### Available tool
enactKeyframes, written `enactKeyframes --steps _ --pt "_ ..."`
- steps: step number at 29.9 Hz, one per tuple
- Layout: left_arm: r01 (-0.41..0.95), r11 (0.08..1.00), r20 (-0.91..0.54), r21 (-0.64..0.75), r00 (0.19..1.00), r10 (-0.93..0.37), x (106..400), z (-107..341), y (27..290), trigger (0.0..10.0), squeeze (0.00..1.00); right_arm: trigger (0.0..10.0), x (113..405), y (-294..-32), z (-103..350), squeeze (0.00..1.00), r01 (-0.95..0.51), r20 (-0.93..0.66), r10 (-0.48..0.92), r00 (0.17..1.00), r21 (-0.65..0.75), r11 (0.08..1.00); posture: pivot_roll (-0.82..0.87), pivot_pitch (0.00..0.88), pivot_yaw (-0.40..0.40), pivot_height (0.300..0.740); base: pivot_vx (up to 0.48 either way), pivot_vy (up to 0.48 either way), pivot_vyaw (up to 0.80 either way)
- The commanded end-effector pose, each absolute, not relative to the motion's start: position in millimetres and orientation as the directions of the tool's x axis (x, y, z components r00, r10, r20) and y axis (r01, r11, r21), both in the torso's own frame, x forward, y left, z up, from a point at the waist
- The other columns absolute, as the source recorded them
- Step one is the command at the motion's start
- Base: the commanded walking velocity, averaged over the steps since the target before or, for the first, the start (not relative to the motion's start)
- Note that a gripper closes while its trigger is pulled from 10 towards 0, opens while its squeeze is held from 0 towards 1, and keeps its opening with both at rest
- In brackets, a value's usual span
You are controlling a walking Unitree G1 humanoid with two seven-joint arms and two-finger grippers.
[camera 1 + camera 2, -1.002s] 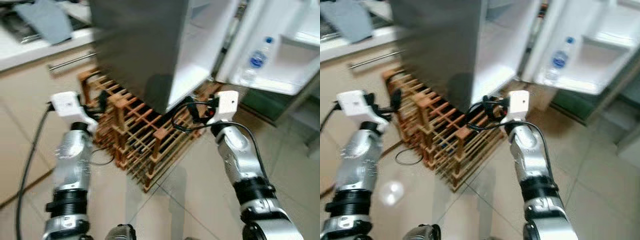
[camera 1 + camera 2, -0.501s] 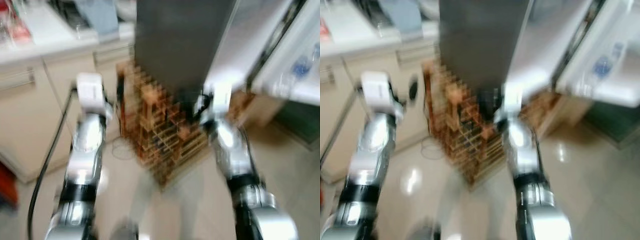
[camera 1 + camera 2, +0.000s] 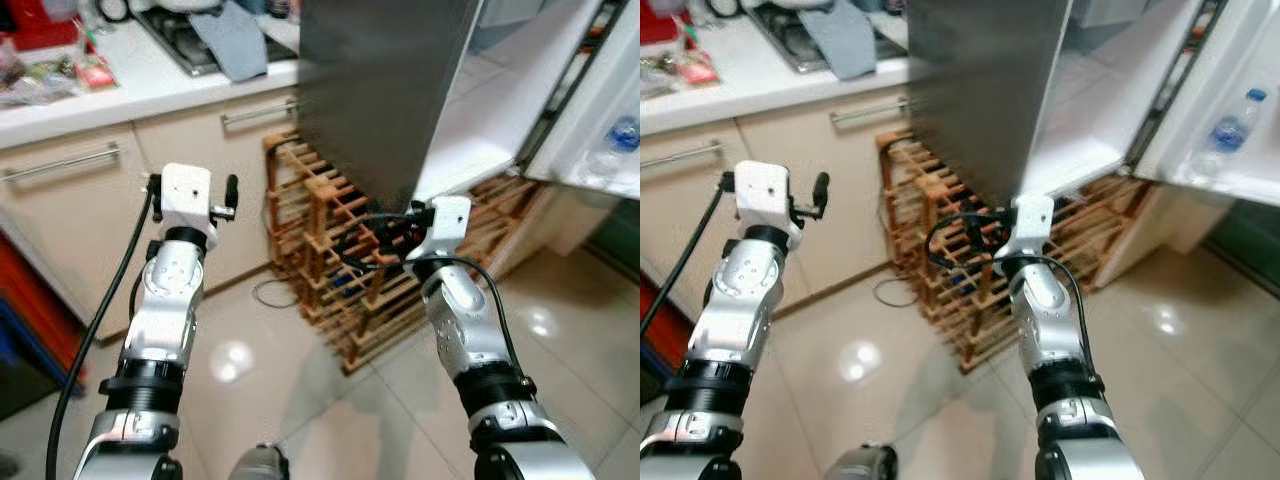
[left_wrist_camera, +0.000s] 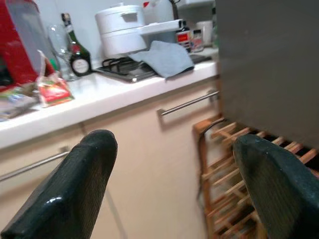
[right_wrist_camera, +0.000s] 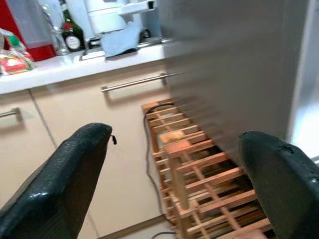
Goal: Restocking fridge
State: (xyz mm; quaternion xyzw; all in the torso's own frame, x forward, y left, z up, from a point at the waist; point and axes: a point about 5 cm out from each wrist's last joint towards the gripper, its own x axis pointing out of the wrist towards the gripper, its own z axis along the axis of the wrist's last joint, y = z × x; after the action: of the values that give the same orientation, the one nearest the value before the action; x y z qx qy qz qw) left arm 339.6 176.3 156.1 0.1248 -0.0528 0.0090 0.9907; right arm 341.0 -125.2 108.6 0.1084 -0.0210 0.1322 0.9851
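I see the fridge [image 3: 385,90] ahead with its door [image 3: 610,110] swung open; a water bottle [image 3: 612,150] stands in the door shelf. A wooden rack [image 3: 330,260] sits beside the fridge base. My left gripper [image 4: 169,189] is spread wide and holds nothing, facing the cabinet below the surface [image 3: 120,95]. My right gripper [image 5: 174,184] is likewise wide and holds nothing, over the rack.

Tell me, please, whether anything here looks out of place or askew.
A grey cloth lies draped over the stove on the counter, and a loose cable trails on the floor beside the wooden rack. The fridge door stands open.
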Motion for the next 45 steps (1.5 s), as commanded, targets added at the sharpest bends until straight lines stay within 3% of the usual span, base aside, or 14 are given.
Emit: enactKeyframes --steps 1,6,8,9,13,18,24,34,45 --pt "-0.008 0.951 0.133 0.310 0.991 -0.034 346 166 172 10.0 0.00 10.0 340 -127 111 0.00 -0.250 0.093 0.235 0.967 0.208 0.946 0.00 0.000 0.030 0.740 0.000 0.000 0.48" --pt "-0.017 0.946 0.146 0.322 0.989 -0.032 348 176 178 10.0 0.00 10.0 337 -127 107 0.00 -0.231 0.096 0.214 0.972 0.227 0.946 0.01 0.000 0.059 0.740 0.000 0.000 0.47" --pt "-0.018 0.967 0.126 0.255 0.992 -0.015 349 173 180 10.0 0.00 10.0 338 -129 106 0.00 -0.210 0.089 0.194 0.977 0.223 0.952 0.00 0.000 0.065 0.740 0.000 0.000 0.48" --pt "-0.019 0.989 0.093 0.147 0.996 0.005 349 167 183 10.0 0.00 10.0 340 -130 109 0.00 -0.190 0.095 0.173 0.980 0.224 0.956 0.00 0.000 0.066 0.740 0.000 0.480 0.00" --pt "-0.036 0.990 0.082 0.134 0.996 0.026 349 161 184 10.0 0.00 10.0 341 -128 116 0.00 -0.213 0.112 0.196 0.974 0.168 0.962 -0.05 0.000 0.069 0.740 0.000 0.480 0.00" --pt "0.001 0.993 0.070 0.118 0.997 -0.009 350 154 162 10.0 0.00 10.0 335 -135 112 0.00 -0.208 0.103 0.193 0.976 0.161 0.965 -0.06 0.000 0.056 0.740 0.000 0.451 0.48" --pt "0.006 0.968 0.135 0.249 0.990 -0.041 348 163 154 10.0 0.00 10.0 334 -135 109 0.00 -0.213 0.093 0.200 0.975 0.161 0.964 -0.05 0.000 0.052 0.740 0.000 0.000 0.56" --pt "0.004 0.967 0.100 0.255 0.995 -0.030 350 158 161 10.0 0.00 10.0 338 -119 114 0.00 -0.268 0.100 0.254 0.962 0.172 0.948 -0.03 0.000 0.045 0.740 0.000 0.000 0.54" --pt "-0.010 0.966 0.084 0.257 0.996 -0.013 351 155 158 10.0 0.00 10.0 340 -110 118 0.00 -0.317 0.102 0.307 0.946 0.114 0.941 -0.03 0.000 0.035 0.740 0.139 -0.398 0.58"
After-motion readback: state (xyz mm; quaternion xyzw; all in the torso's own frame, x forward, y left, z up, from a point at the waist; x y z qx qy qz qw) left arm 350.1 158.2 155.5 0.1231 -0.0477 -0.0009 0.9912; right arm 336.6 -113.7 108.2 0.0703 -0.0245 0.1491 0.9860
